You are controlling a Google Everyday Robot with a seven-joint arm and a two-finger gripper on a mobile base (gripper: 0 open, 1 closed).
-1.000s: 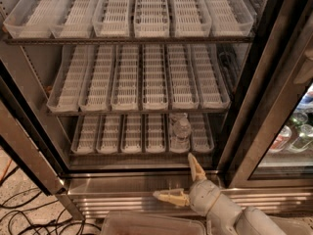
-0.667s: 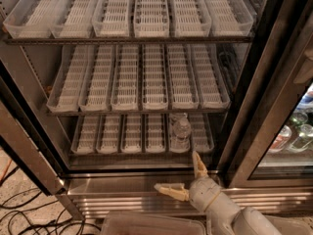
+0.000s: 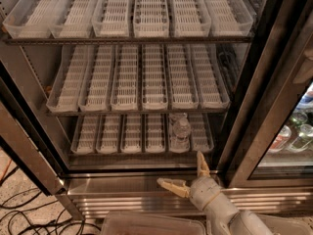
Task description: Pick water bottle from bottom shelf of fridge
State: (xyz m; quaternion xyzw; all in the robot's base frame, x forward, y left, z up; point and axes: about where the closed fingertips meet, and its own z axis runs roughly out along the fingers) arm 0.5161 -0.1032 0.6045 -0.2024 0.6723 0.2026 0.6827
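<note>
The open fridge [image 3: 146, 185] shows three rows of white slotted trays. The bottom shelf [image 3: 122, 133] is the lowest, smallest-looking row. The water bottle [image 3: 181, 130], clear with a white cap, stands upright in the fifth lane from the left. My gripper [image 3: 188, 176] is below and slightly right of the bottle, in front of the steel sill and outside the cabinet. Its two tan fingers [image 3: 172, 186] are spread wide apart and hold nothing.
A dark door frame [image 3: 259, 97] stands right of the opening, with a glass-fronted cabinet of coloured bottles [image 3: 293, 136] beyond it. Black cables [image 3: 29, 214] lie on the floor at lower left. A plastic bin shows at the bottom edge.
My gripper has shifted slightly to the right and a little lower, staying open. The bottle has not moved.
</note>
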